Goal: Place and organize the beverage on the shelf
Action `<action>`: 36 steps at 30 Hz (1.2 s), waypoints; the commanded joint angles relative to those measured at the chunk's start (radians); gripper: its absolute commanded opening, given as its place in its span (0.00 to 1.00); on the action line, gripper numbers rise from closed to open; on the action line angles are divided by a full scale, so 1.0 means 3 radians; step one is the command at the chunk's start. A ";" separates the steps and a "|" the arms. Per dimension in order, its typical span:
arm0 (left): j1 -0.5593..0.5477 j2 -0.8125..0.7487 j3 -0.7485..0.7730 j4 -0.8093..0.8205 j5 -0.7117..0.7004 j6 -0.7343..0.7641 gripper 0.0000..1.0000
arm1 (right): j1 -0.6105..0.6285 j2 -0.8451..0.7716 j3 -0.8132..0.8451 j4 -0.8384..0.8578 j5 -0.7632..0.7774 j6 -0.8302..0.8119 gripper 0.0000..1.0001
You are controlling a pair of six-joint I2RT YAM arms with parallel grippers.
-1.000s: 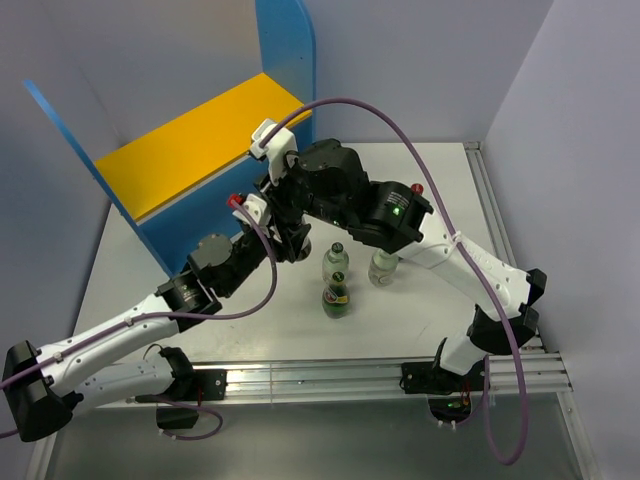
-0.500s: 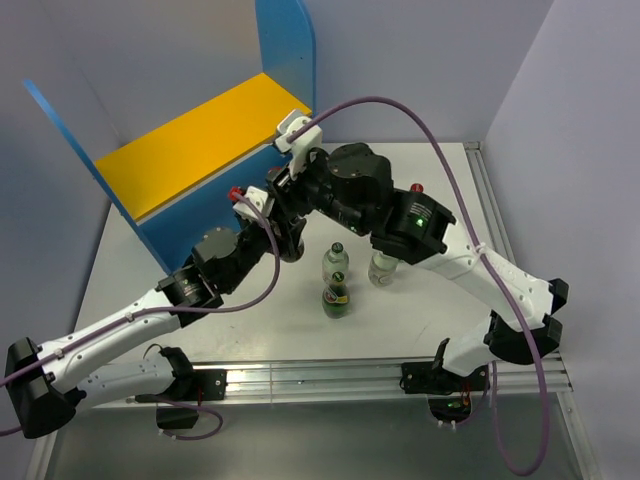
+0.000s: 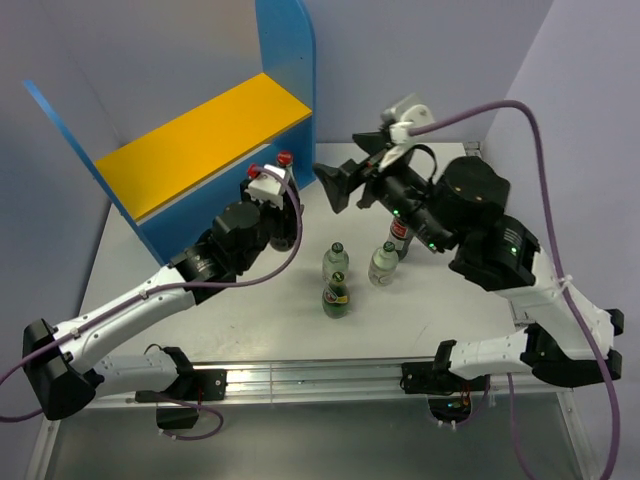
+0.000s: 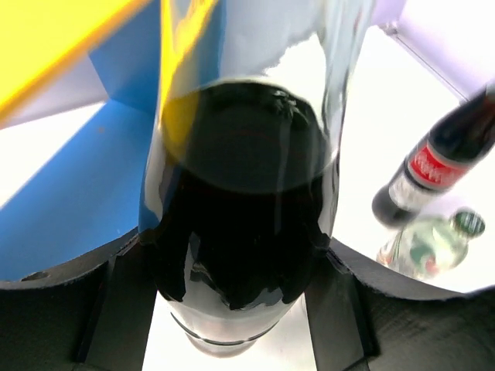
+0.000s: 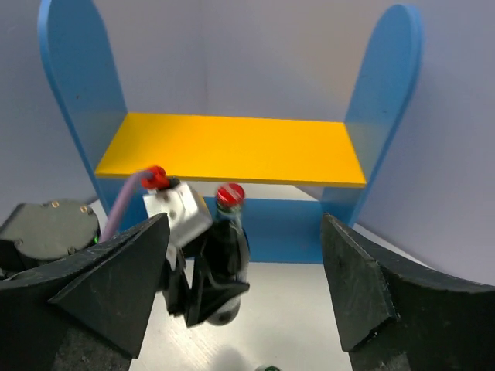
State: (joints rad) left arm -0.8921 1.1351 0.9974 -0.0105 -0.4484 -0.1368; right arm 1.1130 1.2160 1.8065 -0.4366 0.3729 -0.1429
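My left fingers are clamped on either side of the tall cola bottle, low on its dark body, with the neck and red cap well above the grip. I judge it heavy for its width: it is full almost to the shoulder, so the liquid will slosh and pull the top about if I swing it. The wall is glossy and smooth, so it could twist or slide between the fingers. A hold nearer the middle would steady it better than this low one. Its base is well clear of the desk

Just beyond these fingers stands the shelf. Its yellow board sits higher than the grip, and the blue front under it is the first thing the bottle would hit if carried straight ahead. The blue side panels close in both ends

My right fingers are spread wide with nothing between them, facing the held bottle from the far side and near enough to mind. To the right of the left fingers stand the second cola bottle, two clear bottles and the dark green bottle, all on the desk and apart from the shelf. The purple cable loops just beside the cap
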 commanded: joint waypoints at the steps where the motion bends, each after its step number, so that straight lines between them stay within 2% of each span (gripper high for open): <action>1: 0.0059 -0.0036 0.0764 0.0752 -0.0162 0.0042 0.00 | 0.0018 -0.0264 -0.0202 0.0187 0.0352 0.0087 0.86; 6: 0.0283 0.0459 0.1633 0.0291 -0.0285 -0.0055 0.01 | 0.0013 -0.0642 -0.0565 0.0177 0.0648 0.0240 0.88; 10: 0.0483 0.0762 0.2135 0.0102 -0.0336 -0.0030 0.00 | 0.0013 -0.0923 -0.0978 0.0121 0.0919 0.0414 0.88; 13: 0.0738 0.1002 0.2499 -0.0072 -0.0270 -0.0025 0.00 | 0.0013 -0.1280 -0.1311 0.0161 0.0996 0.0577 0.97; 16: 0.0861 0.1130 0.2805 -0.0118 -0.0188 0.0026 0.00 | 0.0013 -0.1521 -0.1567 0.0157 0.1037 0.0650 0.99; 21: 0.1081 0.1559 0.3398 -0.0276 -0.0142 0.0098 0.00 | 0.0013 -0.1578 -0.1680 -0.0048 0.1114 0.0798 0.99; 31: 0.1383 0.2086 0.3972 -0.0374 -0.0019 0.0052 0.00 | 0.0002 -0.1497 -0.1808 -0.0242 0.1120 0.0962 0.98; 36: 0.1562 0.2224 0.3993 -0.0257 0.0114 -0.0010 0.00 | -0.0003 -0.1522 -0.1874 -0.0263 0.1099 0.1003 0.98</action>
State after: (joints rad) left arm -0.4511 1.8393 2.0987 -0.3183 -0.4389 -0.1360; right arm 1.1130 0.7681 1.2537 -0.5110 0.6914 0.1314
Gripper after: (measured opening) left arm 0.692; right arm 0.978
